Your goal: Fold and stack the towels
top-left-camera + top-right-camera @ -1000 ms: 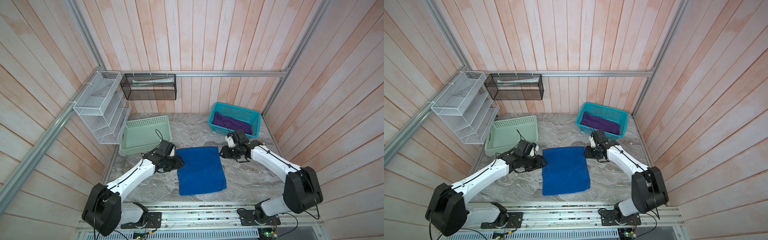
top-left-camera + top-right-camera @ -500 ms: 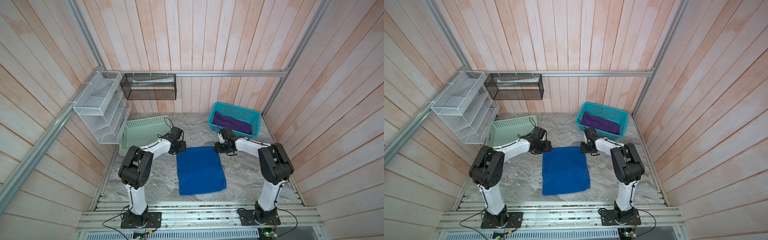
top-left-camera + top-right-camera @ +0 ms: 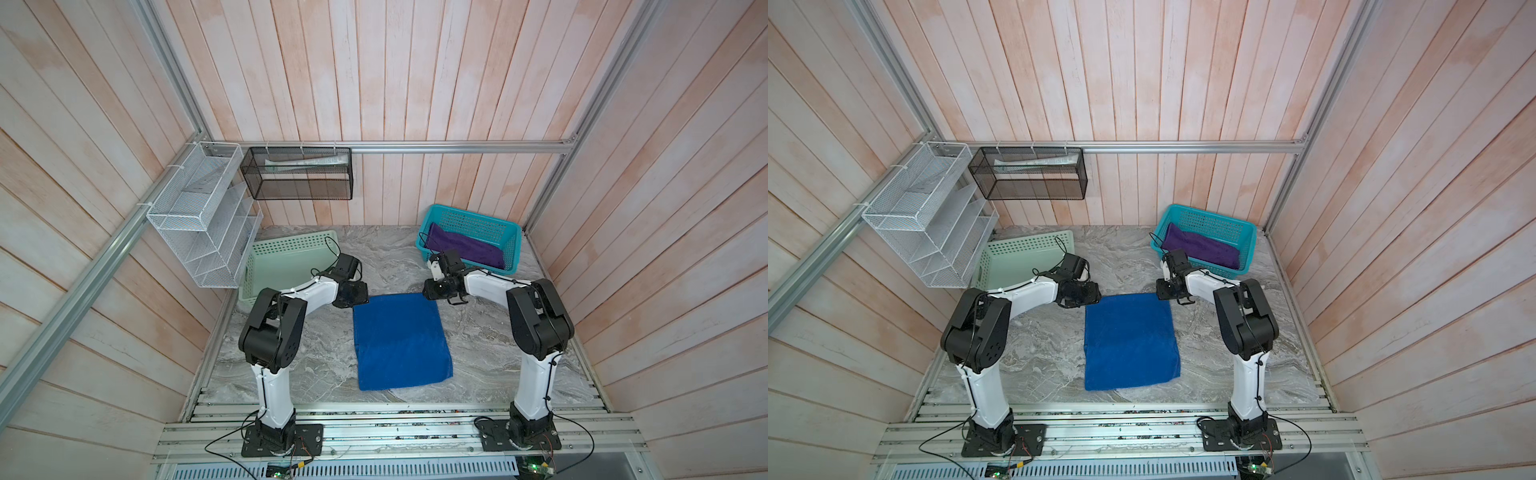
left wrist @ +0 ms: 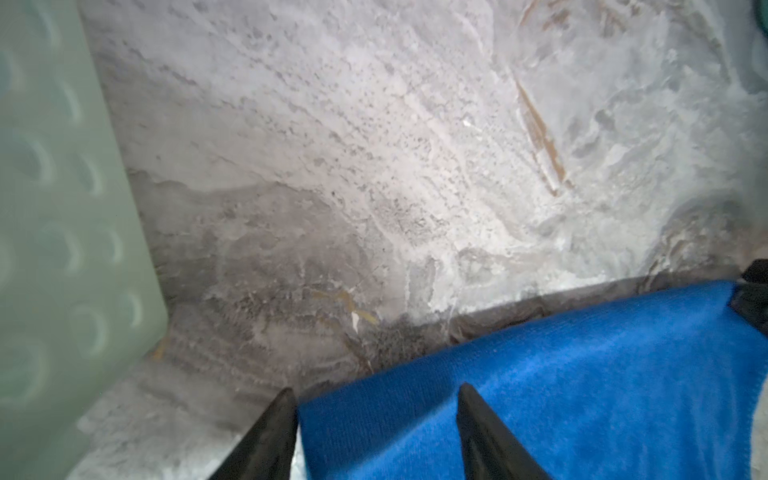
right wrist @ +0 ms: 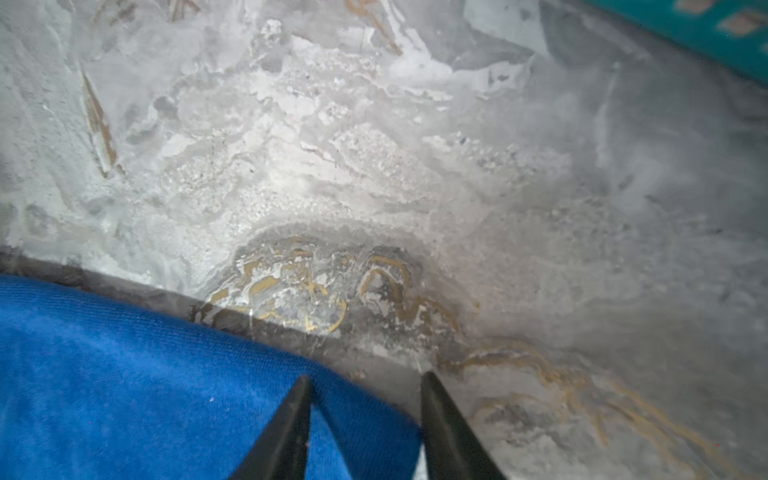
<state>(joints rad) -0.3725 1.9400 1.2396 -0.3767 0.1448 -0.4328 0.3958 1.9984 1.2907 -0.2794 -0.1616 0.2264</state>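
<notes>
A: Since a second ago, the left gripper (image 4: 376,415) and the right gripper (image 5: 365,399) are brought from the long sides of the royal-blue terry towel (image 3: 401,340) to its far corners.
B: How are they held?
A: Each is set with jaws apart astride its corner, and nothing is clamped. The towel is spread flat on the grey marbled counter (image 3: 498,353).
B: And elsewhere?
A: A plain purple terry towel (image 3: 465,249) is seen lying in the teal plastic basket (image 3: 473,216) at far right. The mint-green plastic basket (image 3: 286,266) is seen at far left.
</notes>
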